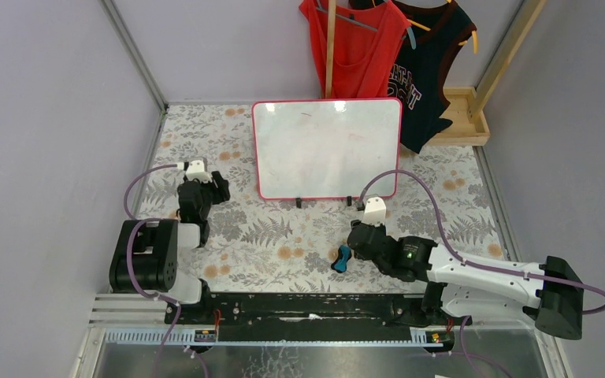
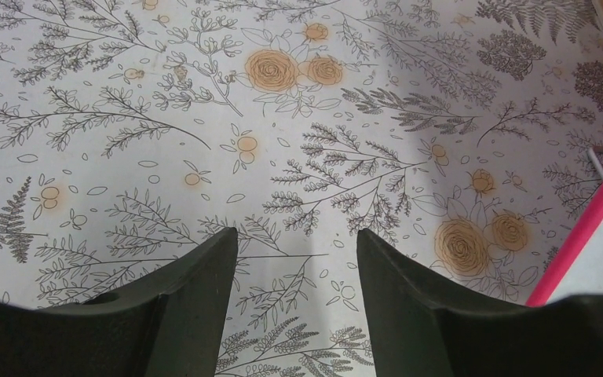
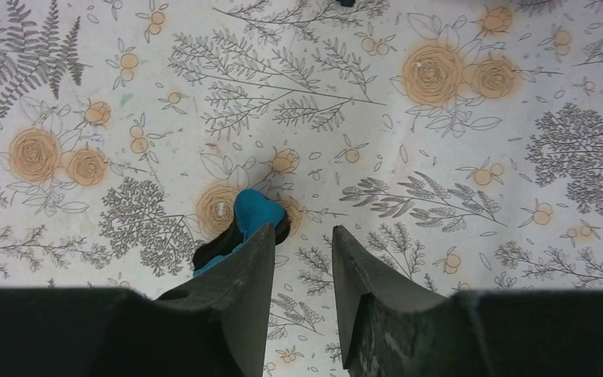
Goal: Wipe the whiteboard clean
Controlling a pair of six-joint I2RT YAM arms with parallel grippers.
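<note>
The whiteboard stands tilted at the back middle on two black clip feet, its surface nearly blank with faint smudges. Its pink frame shows at the right edge of the left wrist view. The small blue-and-black eraser lies on the floral cloth in front of the board. My right gripper is open just right of the eraser. In the right wrist view the eraser lies outside the left finger, and nothing is between the jaws of the gripper. My left gripper is open and empty over the cloth, left of the board, and also shows in its wrist view.
A red top and a dark top hang behind the board beside a wooden stand. Grey walls close in both sides. A black rail runs along the near edge.
</note>
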